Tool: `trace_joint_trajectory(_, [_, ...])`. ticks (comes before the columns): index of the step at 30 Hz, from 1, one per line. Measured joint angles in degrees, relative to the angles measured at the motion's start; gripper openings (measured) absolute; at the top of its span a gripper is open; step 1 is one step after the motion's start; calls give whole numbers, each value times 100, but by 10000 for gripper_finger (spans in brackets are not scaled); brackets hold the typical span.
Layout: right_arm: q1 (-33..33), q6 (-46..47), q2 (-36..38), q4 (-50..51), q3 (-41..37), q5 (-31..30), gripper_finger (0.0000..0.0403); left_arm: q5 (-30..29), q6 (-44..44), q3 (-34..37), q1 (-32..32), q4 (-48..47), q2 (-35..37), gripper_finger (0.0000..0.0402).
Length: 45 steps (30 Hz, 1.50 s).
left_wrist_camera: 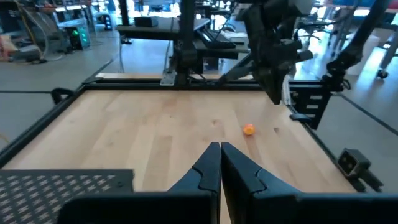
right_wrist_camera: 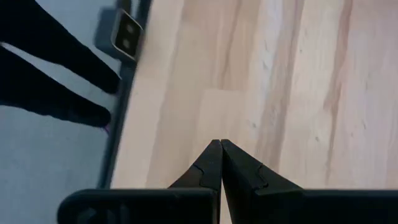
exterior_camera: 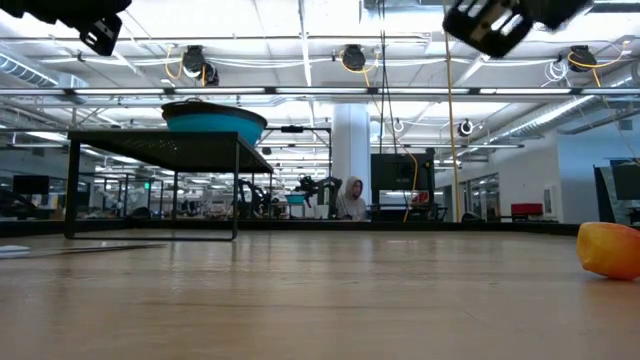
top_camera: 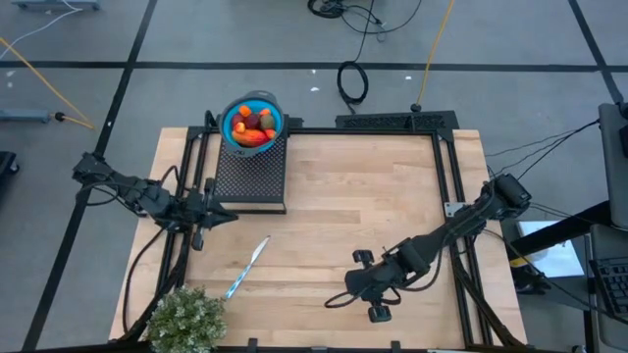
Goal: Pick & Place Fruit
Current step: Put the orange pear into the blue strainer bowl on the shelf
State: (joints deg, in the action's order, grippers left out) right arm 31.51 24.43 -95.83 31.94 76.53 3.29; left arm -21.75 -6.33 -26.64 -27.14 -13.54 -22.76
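Observation:
A blue bowl point(top_camera: 253, 123) full of toy fruits point(top_camera: 255, 126), orange, red and olive-brown, stands on the far end of a black mesh stand point(top_camera: 250, 175). In the low view the bowl point(exterior_camera: 215, 122) sits on top of the stand point(exterior_camera: 160, 148). One small orange fruit point(left_wrist_camera: 249, 129) lies on the bare wood below the right arm; the low view shows it at the right point(exterior_camera: 610, 250). My left gripper point(left_wrist_camera: 219, 149) is shut and hovers beside the stand point(top_camera: 232, 216). My right gripper point(right_wrist_camera: 220, 146) is shut, raised over the table's near right part point(top_camera: 339, 299).
A slim blue-handled knife point(top_camera: 247, 267) lies on the wood near the middle. A bushy green plant point(top_camera: 186, 319) stands at the near left corner. Black frame rails point(top_camera: 446, 167) border the tabletop. Bare wood point(top_camera: 363, 196) lies between the stand and the right arm.

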Motion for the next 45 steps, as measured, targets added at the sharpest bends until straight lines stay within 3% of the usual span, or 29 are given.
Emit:
trace_joint_trajectory(11, [-53,20,-50,1006,0,0,0,-107,270,296,171,40,325,10])
trace_joint_trajectory(17, [-124,21,-45,1172,-2,76,6,343,499,298,520,44,325,10])
trace_joint_trajectory(24, [-160,46,-44,1174,-2,437,67,822,516,298,1032,0,327,10])
trace_joint_trajectory(35, [-216,616,-42,1154,-215,430,189,1259,472,296,1582,-139,334,10])
trace_joint_trajectory(39, [-219,836,-44,1015,-509,428,210,1316,468,296,1626,-137,334,10])
trace_joint_trajectory(45, [-219,957,-44,312,-893,426,206,1315,453,296,1626,-136,334,10])
